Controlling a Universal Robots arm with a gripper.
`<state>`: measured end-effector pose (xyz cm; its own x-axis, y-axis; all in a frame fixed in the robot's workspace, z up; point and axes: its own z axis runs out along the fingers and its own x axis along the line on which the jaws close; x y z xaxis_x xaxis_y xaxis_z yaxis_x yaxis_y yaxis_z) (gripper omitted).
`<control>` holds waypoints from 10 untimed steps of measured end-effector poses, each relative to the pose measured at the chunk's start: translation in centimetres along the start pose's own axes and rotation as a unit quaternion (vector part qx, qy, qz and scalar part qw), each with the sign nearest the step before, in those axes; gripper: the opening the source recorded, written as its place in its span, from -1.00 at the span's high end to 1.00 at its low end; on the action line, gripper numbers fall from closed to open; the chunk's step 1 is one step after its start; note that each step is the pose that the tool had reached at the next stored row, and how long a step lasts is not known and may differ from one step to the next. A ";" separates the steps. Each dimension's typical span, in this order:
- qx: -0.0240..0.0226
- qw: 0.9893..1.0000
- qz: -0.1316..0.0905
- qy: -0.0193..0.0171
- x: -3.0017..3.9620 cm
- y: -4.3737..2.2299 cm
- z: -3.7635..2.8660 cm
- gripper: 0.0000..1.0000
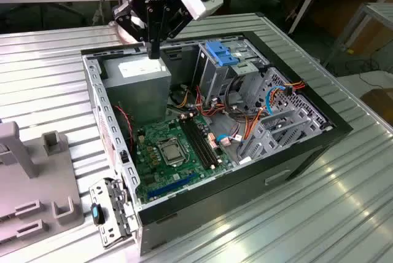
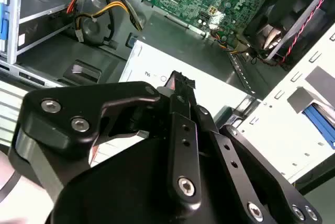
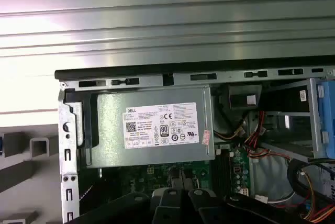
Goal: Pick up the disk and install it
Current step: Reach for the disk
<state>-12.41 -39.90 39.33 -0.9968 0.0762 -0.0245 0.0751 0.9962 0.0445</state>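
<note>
While I'm hovering the black gripper [image 1: 153, 51], clenched empty, over the grey metal power supply [image 1: 138, 77], the blue-bracketed drive cage [image 1: 212, 82] is sitting toward the exterior view's right.

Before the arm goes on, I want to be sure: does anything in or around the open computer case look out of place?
Nothing looks damaged or spilled. One oddity: a metal bracket with a blue tab stands swung outward from the computer case at its near corner in the exterior view.
</note>
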 end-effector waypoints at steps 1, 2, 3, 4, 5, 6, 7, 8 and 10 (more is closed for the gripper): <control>0.000 1.000 0.000 0.000 0.48 -0.03 -0.02 0.79; 0.000 1.000 0.000 0.000 1.01 -0.07 -0.03 0.79; 0.000 1.000 0.000 0.000 1.27 -0.09 -0.04 0.79; 0.000 1.000 0.000 0.000 1.43 -0.11 -0.04 0.79; 0.000 1.000 0.000 0.000 1.58 -0.12 -0.05 0.79; 0.000 1.000 0.000 0.000 1.83 -0.14 -0.06 0.79; 0.000 1.000 0.000 0.000 1.98 -0.15 -0.06 0.79; 0.000 1.000 0.000 0.000 2.12 -0.16 -0.07 0.79; 0.000 1.000 0.000 0.000 2.44 -0.18 -0.07 0.79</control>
<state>-14.85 -39.89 39.33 -0.9968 0.0763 -0.0245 0.0751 0.9962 0.0444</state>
